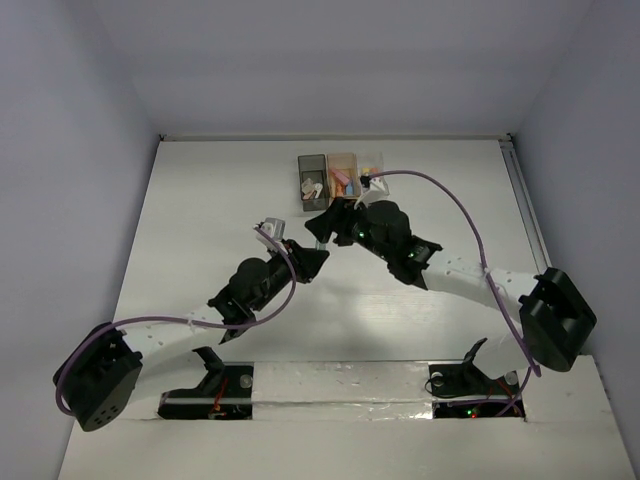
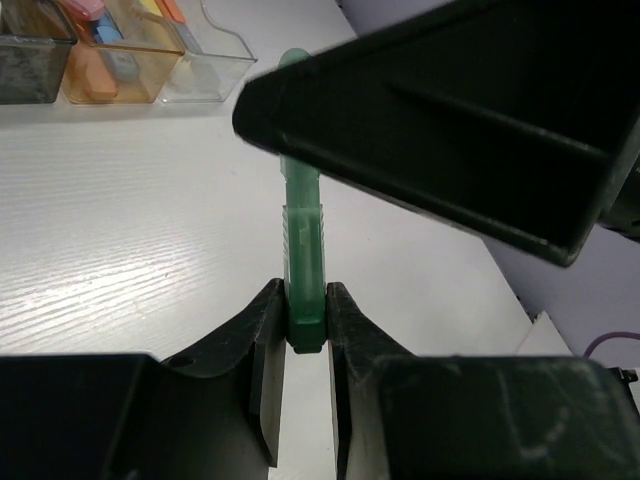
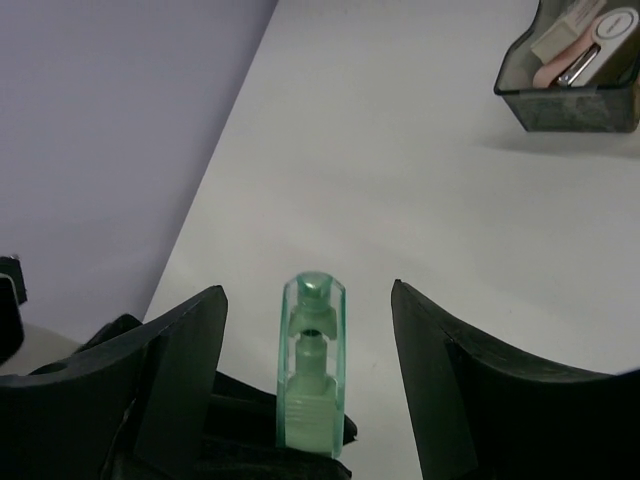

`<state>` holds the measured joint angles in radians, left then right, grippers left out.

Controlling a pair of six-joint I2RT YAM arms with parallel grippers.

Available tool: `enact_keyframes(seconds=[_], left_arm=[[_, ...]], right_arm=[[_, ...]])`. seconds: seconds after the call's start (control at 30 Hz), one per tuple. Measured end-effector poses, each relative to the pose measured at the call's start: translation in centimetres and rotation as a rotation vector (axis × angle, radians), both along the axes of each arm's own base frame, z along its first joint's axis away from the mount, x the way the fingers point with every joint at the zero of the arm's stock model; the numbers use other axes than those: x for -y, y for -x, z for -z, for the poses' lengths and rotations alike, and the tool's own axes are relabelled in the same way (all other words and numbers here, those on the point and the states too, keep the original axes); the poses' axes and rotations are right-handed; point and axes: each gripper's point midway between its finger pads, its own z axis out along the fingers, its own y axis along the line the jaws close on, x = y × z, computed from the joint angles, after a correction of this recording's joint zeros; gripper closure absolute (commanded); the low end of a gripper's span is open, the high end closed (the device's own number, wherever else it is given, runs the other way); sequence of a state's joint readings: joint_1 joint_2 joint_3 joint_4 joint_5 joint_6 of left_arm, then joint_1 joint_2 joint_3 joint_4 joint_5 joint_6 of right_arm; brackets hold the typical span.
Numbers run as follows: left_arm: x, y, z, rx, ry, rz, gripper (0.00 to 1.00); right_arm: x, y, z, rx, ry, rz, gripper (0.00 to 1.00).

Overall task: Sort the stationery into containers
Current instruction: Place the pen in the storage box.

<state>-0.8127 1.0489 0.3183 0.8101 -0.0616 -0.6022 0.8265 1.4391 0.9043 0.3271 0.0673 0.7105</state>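
My left gripper (image 2: 305, 292) is shut on the lower end of a mint green marker (image 2: 303, 240) and holds it above the table. My right gripper (image 3: 308, 298) is open, its fingers (image 3: 180, 370) on either side of the marker's clear-capped end (image 3: 312, 370) without touching it. In the top view the two grippers meet at mid-table, left (image 1: 308, 258) and right (image 1: 325, 222), just in front of the bins. The bins stand in a row: dark grey (image 1: 312, 180), orange (image 1: 342, 178) and clear (image 1: 371, 168). Markers and erasers lie in them.
The grey bin (image 3: 575, 85) holds pink and white items. The orange bin (image 2: 110, 65) holds orange, pink and blue pieces. White table (image 1: 200, 230) with walls at the back and both sides. Purple cables loop over both arms.
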Motion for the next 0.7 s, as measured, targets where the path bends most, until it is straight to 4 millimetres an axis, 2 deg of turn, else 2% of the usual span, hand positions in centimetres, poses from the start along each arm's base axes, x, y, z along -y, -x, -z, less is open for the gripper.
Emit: enact_keyframes(seconds=[0.2, 0.3, 0.4, 0.6, 0.67, 0.7], left_arm=[[0.2, 0.4, 0.2, -0.003, -0.002, 0.011, 1.0], [0.0, 0.6, 0.5, -0.009, -0.008, 0.012, 1.0], [-0.1, 0.6, 0.5, -0.008, -0.007, 0.008, 1.0], [-0.2, 0.6, 0.2, -0.001, -0.001, 0.002, 1.0], [-0.3, 0.5, 0.1, 0.001, 0.001, -0.002, 1.0], [-0.3, 0.5, 0.1, 0.0, 0.0, -0.003, 1.0]], right_arm=[[-0.2, -0.9, -2.1, 0.042, -0.009, 0.025, 0.38], [-0.2, -1.2, -2.5, 0.05, -0.006, 0.032, 0.4], [-0.2, -1.2, -2.2, 0.043, 0.004, 0.032, 0.43], [-0.2, -1.2, -1.0, 0.017, 0.033, 0.032, 0.43], [-0.2, -1.2, -0.5, 0.006, 0.044, 0.031, 0.46], [-0.2, -1.2, -0.3, 0.002, 0.047, 0.031, 0.5]])
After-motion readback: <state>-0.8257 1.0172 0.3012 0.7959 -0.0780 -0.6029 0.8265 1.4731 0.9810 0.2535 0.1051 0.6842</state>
